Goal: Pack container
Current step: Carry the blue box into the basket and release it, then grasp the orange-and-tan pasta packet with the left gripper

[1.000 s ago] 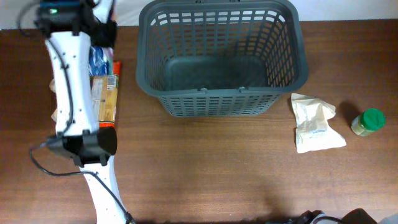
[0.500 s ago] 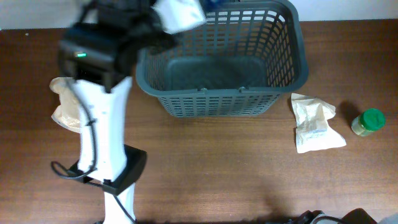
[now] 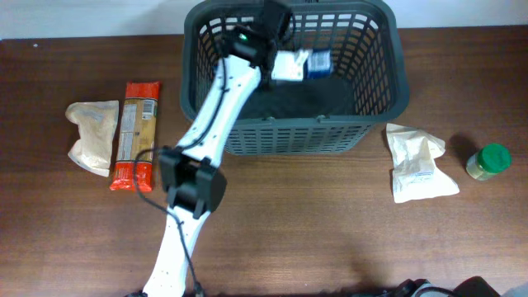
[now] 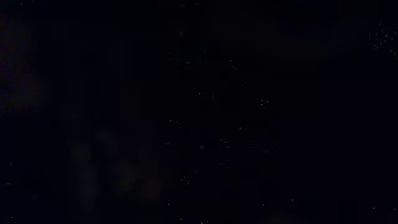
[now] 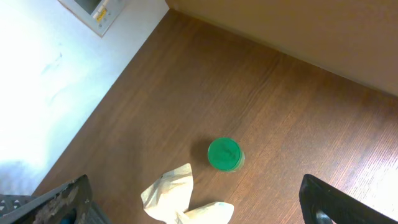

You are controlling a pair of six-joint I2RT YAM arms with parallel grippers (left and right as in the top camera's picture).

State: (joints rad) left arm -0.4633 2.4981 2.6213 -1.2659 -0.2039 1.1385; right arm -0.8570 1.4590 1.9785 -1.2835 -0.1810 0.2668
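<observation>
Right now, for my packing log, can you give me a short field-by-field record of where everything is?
container: dark grey basket
left gripper: inside basket, at white-and-blue packet; grip unclear
right gripper: open
left of basket: tan pouch, orange bar
right of basket: white pouch, green-lidded jar
left wrist view: black, shows nothing

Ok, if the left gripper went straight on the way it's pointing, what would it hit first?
Probably the basket's right wall: the left gripper, gripping a white and blue packet, points that way. Depth unclear.
</observation>
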